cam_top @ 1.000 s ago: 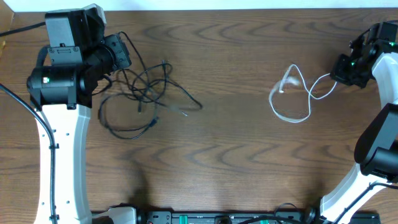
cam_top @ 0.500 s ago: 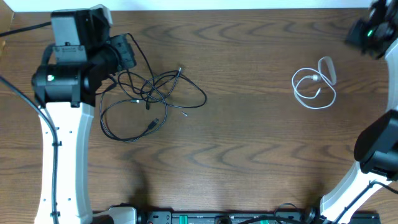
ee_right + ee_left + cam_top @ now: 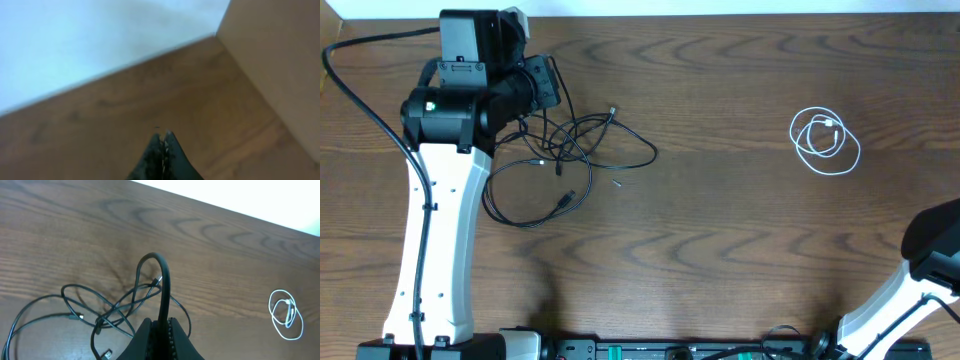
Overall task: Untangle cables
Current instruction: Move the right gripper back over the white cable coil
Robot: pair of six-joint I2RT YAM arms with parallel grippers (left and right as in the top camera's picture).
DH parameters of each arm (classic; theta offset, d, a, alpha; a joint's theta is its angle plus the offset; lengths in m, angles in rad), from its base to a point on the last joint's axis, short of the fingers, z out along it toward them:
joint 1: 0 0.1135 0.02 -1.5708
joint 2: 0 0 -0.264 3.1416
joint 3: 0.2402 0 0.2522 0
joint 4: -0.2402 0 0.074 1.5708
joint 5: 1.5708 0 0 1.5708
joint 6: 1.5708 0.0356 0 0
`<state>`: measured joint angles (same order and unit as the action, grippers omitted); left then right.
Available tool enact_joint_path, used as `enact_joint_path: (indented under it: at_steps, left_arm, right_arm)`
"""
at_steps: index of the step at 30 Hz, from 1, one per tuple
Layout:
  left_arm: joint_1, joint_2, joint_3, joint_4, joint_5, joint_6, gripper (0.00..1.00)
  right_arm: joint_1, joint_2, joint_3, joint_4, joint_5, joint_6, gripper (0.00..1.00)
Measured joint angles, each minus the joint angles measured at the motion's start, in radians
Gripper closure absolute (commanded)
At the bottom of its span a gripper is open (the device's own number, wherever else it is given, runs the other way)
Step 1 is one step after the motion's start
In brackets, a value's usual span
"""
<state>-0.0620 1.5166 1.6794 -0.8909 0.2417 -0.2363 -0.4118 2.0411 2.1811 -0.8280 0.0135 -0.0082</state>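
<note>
Two robot arms work at a wooden table (image 3: 720, 250) strewn with thin cords. From overhead, the left arm (image 3: 440, 200) reaches along the table's left side to its far edge. The left gripper (image 3: 552, 88) is clamped tight on one strand of the black cables (image 3: 563, 150). The left wrist camera shows that strand (image 3: 165, 290) rising from the closed fingers (image 3: 161, 324) in a narrow arch – the rest of the dark cords lie below it on the wood in loose, crossing loops.

The black tangle sits just right of the left arm in the overhead view. One small plug end (image 3: 570, 197) lies at its near side and another (image 3: 612, 110) at its far side.

The white cable (image 3: 827, 126) lies well apart from the black ones, curled in a tidy coil near the table's right side and touched by neither arm; it also shows small at the right edge of the left wrist view (image 3: 289, 314).

Of the right arm, only a lower section (image 3: 935, 250) shows from overhead. Its wrist camera shows the right gripper (image 3: 163, 142) with fingers pressed together and nothing between them – above bare wood near a pale wall.
</note>
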Motion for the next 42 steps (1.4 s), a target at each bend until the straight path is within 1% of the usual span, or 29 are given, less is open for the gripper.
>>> enact_joint_path:
  at_steps: [1,4,6,8,12,17,22,26,31,34,42]
  left_arm:
    - [0.0,0.0,0.0,0.002,0.0,0.0,0.93]
    - [0.0,0.0,0.0,0.006,0.0,-0.001,0.93]
    - [0.0,0.0,0.0,0.006,0.0,-0.003,0.92]
    - [0.0,0.0,0.0,0.006,0.0,-0.003,0.93]
    - [0.0,0.0,0.0,0.006,0.0,-0.003,0.93]
    - [0.0,0.0,0.0,0.006,0.0,-0.003,0.93]
    - [0.0,0.0,0.0,0.006,0.0,-0.003,0.92]
    - [0.0,0.0,0.0,0.006,0.0,-0.003,0.93]
    - [0.0,0.0,0.0,0.006,0.0,-0.003,0.92]
    - [0.0,0.0,0.0,0.006,0.0,-0.003,0.92]
    - [0.0,0.0,0.0,0.004,0.0,-0.003,0.92]
  right_arm:
    - [0.001,0.0,0.0,-0.035,-0.014,-0.01,0.97]
    - [0.032,0.0,0.001,-0.146,-0.045,-0.029,0.67]
    - [0.069,0.0,0.002,-0.215,-0.062,-0.041,0.54]
    - [0.112,0.001,0.001,-0.272,-0.074,-0.052,0.48]
    - [0.191,0.002,-0.035,-0.306,-0.09,-0.056,0.42]
    - [0.253,0.008,-0.169,-0.265,-0.096,-0.047,0.41]
    - [0.276,0.019,-0.303,-0.208,-0.096,-0.04,0.4]
    - [0.29,0.019,-0.406,-0.145,-0.1,-0.04,0.44]
    - [0.309,0.019,-0.523,-0.034,-0.142,-0.095,0.47]
    - [0.331,0.019,-0.591,0.03,-0.155,-0.137,0.48]
    - [0.372,0.019,-0.726,0.132,-0.163,-0.23,0.49]
